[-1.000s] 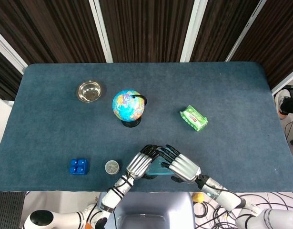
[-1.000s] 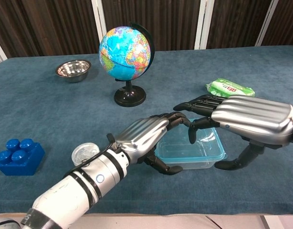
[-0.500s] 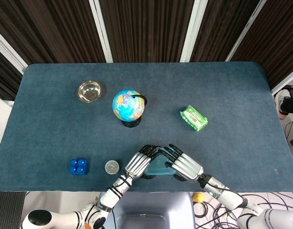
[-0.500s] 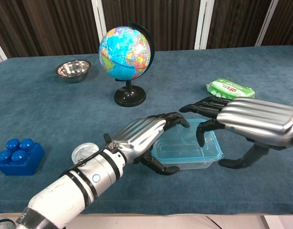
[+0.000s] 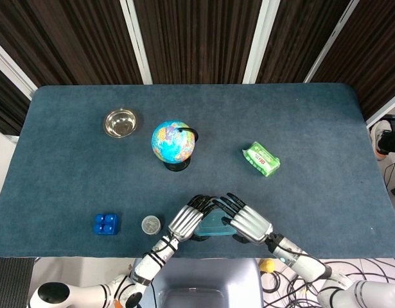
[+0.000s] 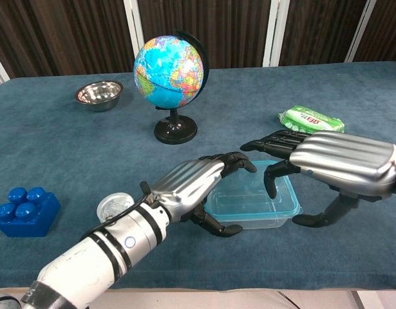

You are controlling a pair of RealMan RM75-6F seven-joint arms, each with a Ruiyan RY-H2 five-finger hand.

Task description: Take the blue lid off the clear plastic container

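**Bracing the container before I pry the lid**

Head view: the clear plastic container [image 5: 213, 224] sits near the front edge of the counter [image 5: 313, 141], mostly hidden under my 2 hands. My left hand [image 5: 189, 220] covers its left end and my right hand [image 5: 247, 222] its right end, fingertips of both nearly meeting above it. From here I cannot tell whether either hand is actually gripping. The globe [image 5: 174, 144], steel bowl [image 5: 120, 122] and green packet [image 5: 261, 159] stand well apart from the work; the blue block [image 5: 106, 224] and a small round jar [image 5: 151, 224] lie to the left.

Chest view: this is the one I trust. The blue lid [image 6: 252, 193] is on the container [image 6: 255, 215], seated flat. My left hand [image 6: 191, 187] arches over the left end with fingers curled down around the far-left corner and thumb low against the wall; it looks to be holding the box. My right hand [image 6: 333, 164] hovers above the right end, fingers bent and apart, holding nothing; its thumb reaches down beside the right wall, and I cannot tell if it touches.

My judgement: keep the left hand pressing the box down as an anchor, hook a right fingertip under the lid's far-right rim and peel upward from 1 corner. Pulling straight up would likely lift the whole box.
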